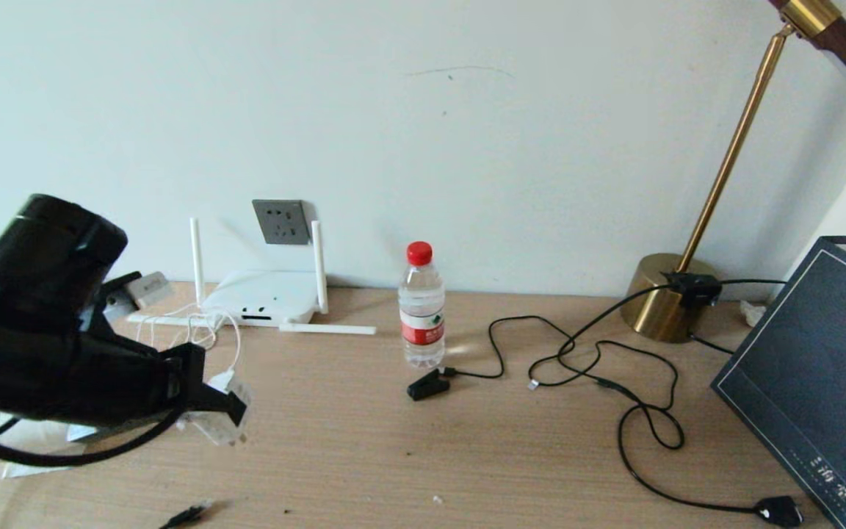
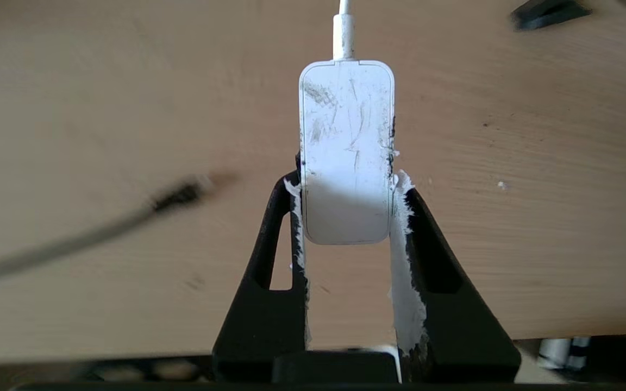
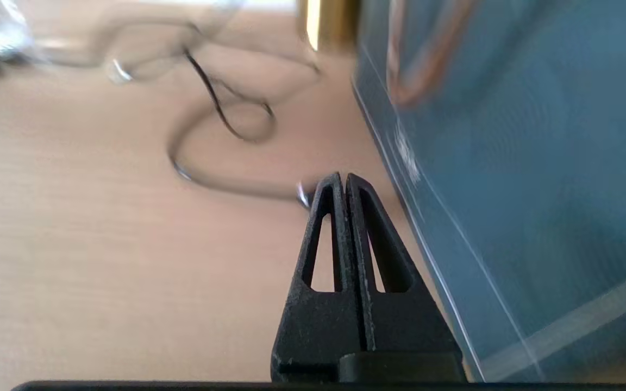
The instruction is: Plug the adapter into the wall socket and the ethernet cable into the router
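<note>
My left tool (image 2: 345,184) is clamped on the adapter (image 2: 345,157), one finger on each side. I hold it up over the left part of the surface (image 1: 511,455), near the front edge. Its thin white cord (image 2: 344,21) runs out of the far end. My right tool (image 3: 344,182) is pressed together with nothing in it, close to the dark blue bag (image 3: 536,190) near the right edge.

The wall socket (image 1: 281,221) is on the wall behind the back edge, just above the router (image 1: 265,297). The router sits by the back edge, on the left. The ethernet cable's plug end lies near the front edge, on the left.

I think a few things could go wrong. I only pinch the lower part of the adapter, so it could twist or slip when I push it in. The cord could catch on a router antenna (image 1: 316,266). I cannot see the pins, so they may face the wrong way and miss the holes
</note>
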